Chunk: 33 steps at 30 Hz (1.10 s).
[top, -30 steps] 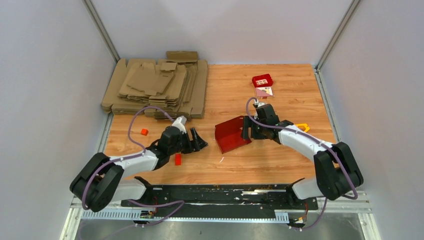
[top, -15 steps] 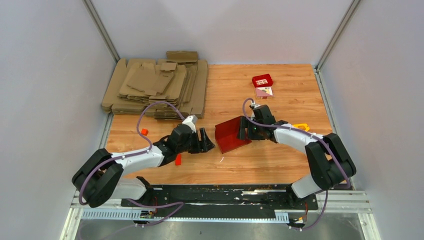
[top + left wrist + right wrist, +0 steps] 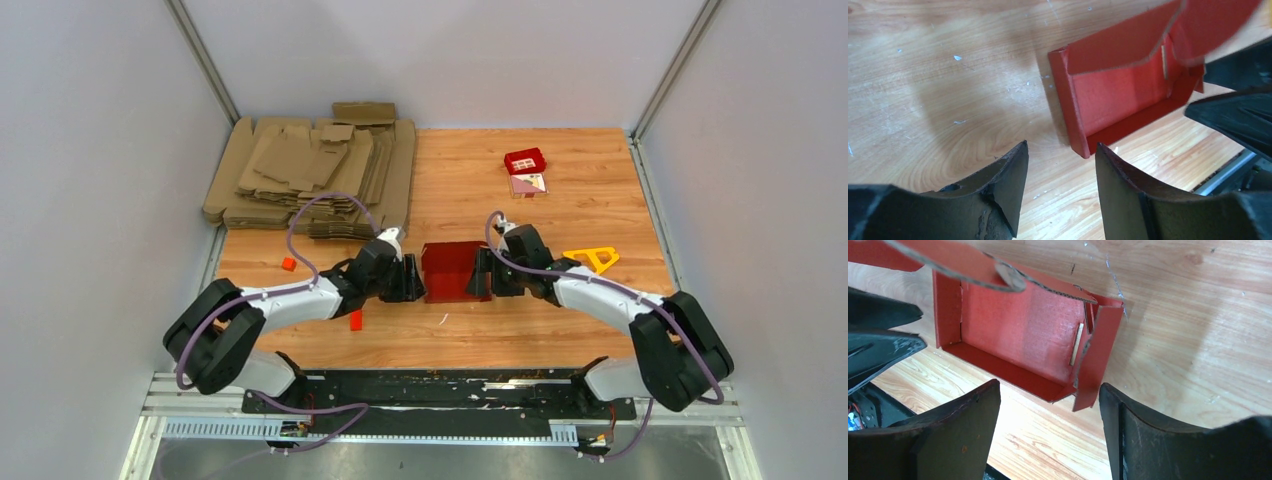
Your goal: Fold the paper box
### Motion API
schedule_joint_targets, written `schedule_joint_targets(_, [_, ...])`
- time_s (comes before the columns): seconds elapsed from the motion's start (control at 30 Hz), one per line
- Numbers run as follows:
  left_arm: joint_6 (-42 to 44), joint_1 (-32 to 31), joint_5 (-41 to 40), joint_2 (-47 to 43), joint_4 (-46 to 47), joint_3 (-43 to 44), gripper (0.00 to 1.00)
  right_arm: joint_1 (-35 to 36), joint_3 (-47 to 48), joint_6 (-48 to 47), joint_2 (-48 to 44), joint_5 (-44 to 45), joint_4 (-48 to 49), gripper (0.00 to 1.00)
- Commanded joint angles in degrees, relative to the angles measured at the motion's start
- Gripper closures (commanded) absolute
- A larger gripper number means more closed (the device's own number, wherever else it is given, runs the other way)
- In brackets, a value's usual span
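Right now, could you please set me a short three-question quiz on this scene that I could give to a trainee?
1. True or false: the paper box lies between the left gripper and the right gripper.
2. Where on the table is the stack of brown cardboard sheets?
A. far left corner
B. far right corner
C. near edge, by the arm bases
3. Fill in: in both wrist views the jaws stand ____, with nothing clamped between them.

Key: 1 true; 2 A; 3 open.
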Motion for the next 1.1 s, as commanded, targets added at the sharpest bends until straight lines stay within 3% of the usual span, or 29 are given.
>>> schedule_joint_targets(0.0, [4.1,-0.3,-1.8,2.8,-2.8,4.7,0.43,0.2,-1.3,2.1,-4.5,2.5,0.9,0.28])
schedule_joint_targets(0.27, [4.9,-0.9,-0.8,8.8,-5.0,9.9,0.44,0.2,-4.4,3.9,-10.8,8.0,0.7,0.28])
schedule_joint_targets(0.47, [5.2,-2.0,-5.6,9.6,-9.1,11.7,0.60,-0.6,-6.9,5.5,-14.1,11.3,0.6,0.32])
schedule_joint_targets(0.77, [5.8,-2.6,-8.1,8.7,-10.9,11.7,0.91,-7.2,-9.3,6.8,-12.9,2.5,4.0,0.39])
schedule_joint_targets(1.07, [6.6,-2.7,-10.5,3.4,-13.9,9.6,0.96,-7.6,-13.4,8.3,-14.8,0.5,6.3,0.44])
